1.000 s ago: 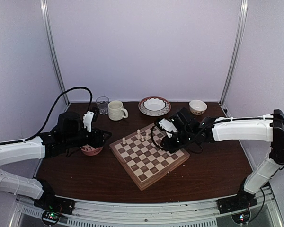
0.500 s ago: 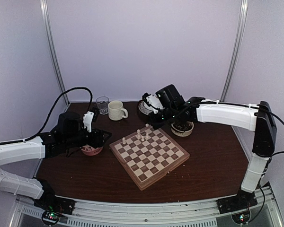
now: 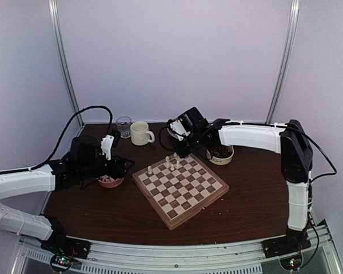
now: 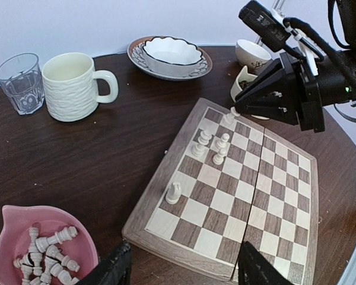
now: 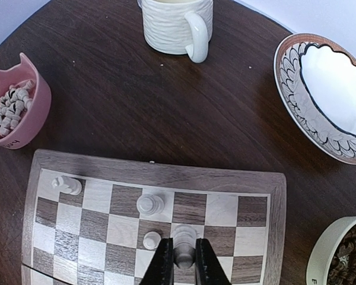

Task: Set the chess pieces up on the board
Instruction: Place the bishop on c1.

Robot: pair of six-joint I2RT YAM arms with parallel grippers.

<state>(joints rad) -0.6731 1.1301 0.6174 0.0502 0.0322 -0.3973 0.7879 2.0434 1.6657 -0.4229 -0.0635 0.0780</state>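
The chessboard [image 3: 183, 191] lies mid-table. Several cream chess pieces [image 3: 167, 162] stand near its far left edge; they also show in the right wrist view [image 5: 150, 205] and the left wrist view [image 4: 174, 192]. My right gripper [image 3: 180, 149] is over the board's far corner. In its own view it [image 5: 184, 267] is shut on a cream piece [image 5: 184, 246], held upright over a square; I cannot tell if the piece touches. My left gripper [image 4: 181, 273] is open and empty, raised beside the board's [image 4: 237, 196] left corner. Beside it, a pink bowl [image 4: 6, 222] holds several cream pieces [image 4: 44, 252].
A cream mug [image 3: 140, 133] and a glass [image 3: 124, 125] stand at the back left. A patterned plate with a white bowl [image 4: 169, 56] is behind the board. A bowl of dark pieces [image 3: 220, 153] sits right of my right gripper, and a small bowl [image 4: 252, 53] stands further back.
My right arm swung from over the board's right side toward the back, then settled over the far corner with a piece. The left arm has not moved.
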